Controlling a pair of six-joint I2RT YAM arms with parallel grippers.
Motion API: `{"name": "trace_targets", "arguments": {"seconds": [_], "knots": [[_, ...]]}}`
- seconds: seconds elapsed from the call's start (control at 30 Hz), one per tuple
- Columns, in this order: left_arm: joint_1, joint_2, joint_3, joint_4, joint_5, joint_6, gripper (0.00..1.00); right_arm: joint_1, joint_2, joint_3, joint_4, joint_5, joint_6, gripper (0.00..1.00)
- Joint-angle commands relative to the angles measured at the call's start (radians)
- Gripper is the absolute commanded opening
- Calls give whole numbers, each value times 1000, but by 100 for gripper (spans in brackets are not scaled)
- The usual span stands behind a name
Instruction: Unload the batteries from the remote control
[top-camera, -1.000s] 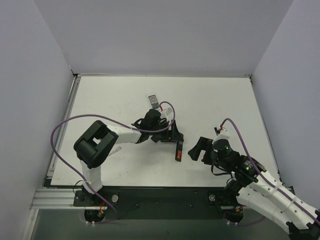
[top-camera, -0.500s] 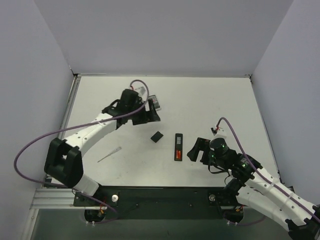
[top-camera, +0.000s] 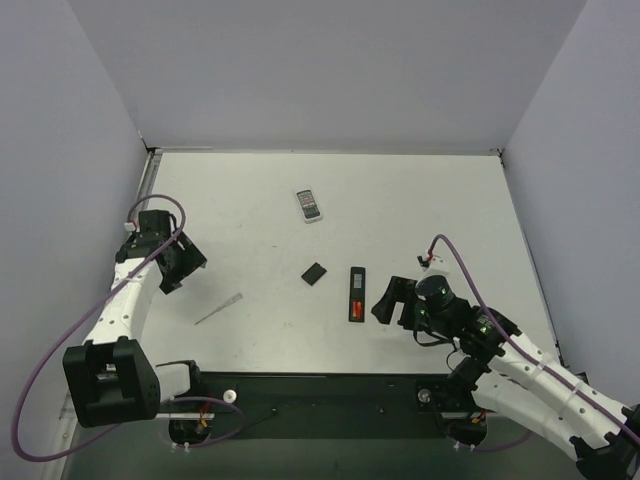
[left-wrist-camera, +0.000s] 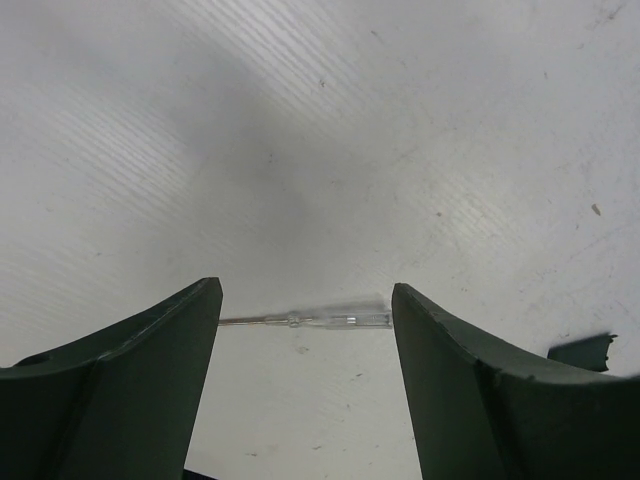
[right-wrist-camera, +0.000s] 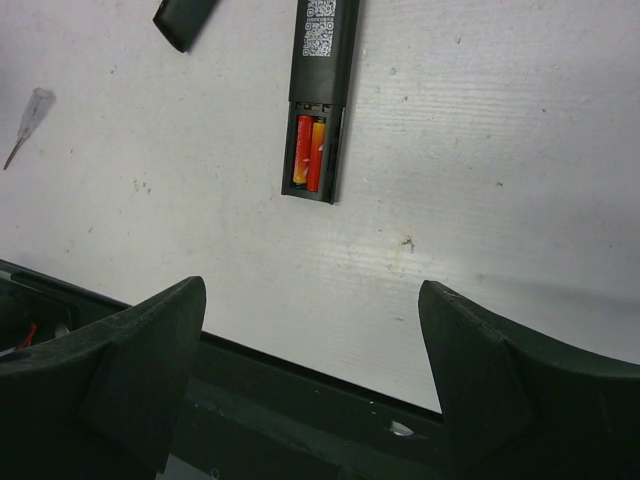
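So the right tool (top-camera: 393, 303) hangs wide open and empty at lower right, just beside the remote control (top-camera: 356, 293) at centre, batteries (right-wrist-camera: 309, 153) still seated, cover (top-camera: 315, 273) now lying next to it, and the left tool (top-camera: 180, 268), wide and empty too, has swung off to mid-left, so pulling's next I'd guess.

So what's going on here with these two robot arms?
They are to take the batteries out of the black remote. Its cover lies beside it, off, but both red batteries sit in the recess. Neither arm holds anything: the right arm hovers by the remote, jaws open; the left arm is off to the left, jaws open, near a thin clear tool.
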Motion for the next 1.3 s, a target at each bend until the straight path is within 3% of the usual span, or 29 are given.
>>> {"name": "trace_targets", "arguments": {"seconds": [0.0, 0.13, 0.27, 0.37, 0.53, 0.8, 0.87, 1.1, 1.27], "knots": [[4, -35, -25, -7, -39, -50, 79, -6, 8, -16, 36, -8, -10, 82], [3, -9, -14, 99, 25, -9, 78, -7, 8, -8, 35, -43, -19, 82], [-29, 98, 105, 162, 74, 39, 78, -7, 7, -10, 33, -40, -30, 82], [-156, 166, 185, 188, 35, 100, 78, -7, 28, 14, 24, -46, -54, 82], [-347, 393, 475, 100, -105, 88, 78, -7, 50, 42, 7, -28, -71, 82], [-537, 753, 912, -46, -277, 50, 78, -7, 33, 77, -45, -48, -106, 81], [-582, 863, 1058, -95, -298, 42, 82, -9, 30, 87, -56, -55, -120, 81], [-639, 1188, 1495, -255, -274, 5, 85, -7, 24, 142, -108, -46, -178, 81], [-645, 1286, 1572, -281, -269, -12, 84, -6, 5, 139, -108, -49, -172, 81]]}}
